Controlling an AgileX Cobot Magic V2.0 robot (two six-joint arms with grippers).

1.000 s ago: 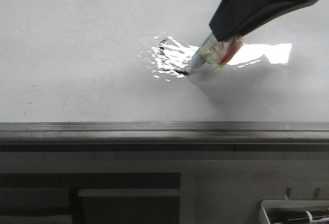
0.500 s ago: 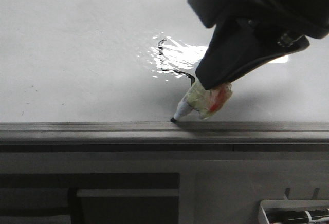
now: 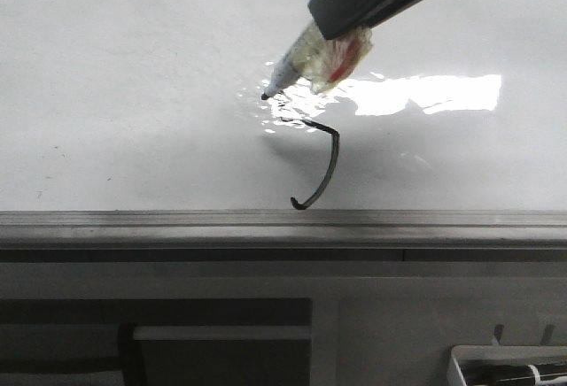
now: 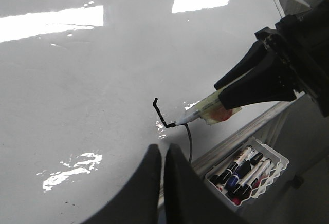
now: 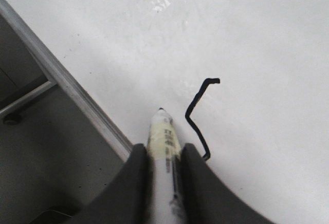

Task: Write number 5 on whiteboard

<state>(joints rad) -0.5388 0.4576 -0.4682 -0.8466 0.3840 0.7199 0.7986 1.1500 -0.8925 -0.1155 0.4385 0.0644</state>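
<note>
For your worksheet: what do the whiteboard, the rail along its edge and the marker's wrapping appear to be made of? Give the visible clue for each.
Whiteboard: smooth, glossy coated surface; it mirrors the lamps as bright glare.
Rail: probably brushed metal, grey with straight extruded grooves.
Marker wrapping: seemingly translucent yellowish tape, wrinkled, with a red patch, clamped in the right gripper.

Number 5 (image 3: 319, 160) on whiteboard (image 3: 133, 94), near rail (image 3: 177, 219).

The front camera looks forward, low and close, over the grey rail (image 3: 283, 220) onto the whiteboard (image 3: 133, 76). Each wrist camera looks along its own fingers, down on the board. All three views share the drawn number 5 (image 3: 326, 160) and the marker (image 3: 301, 60).
</note>
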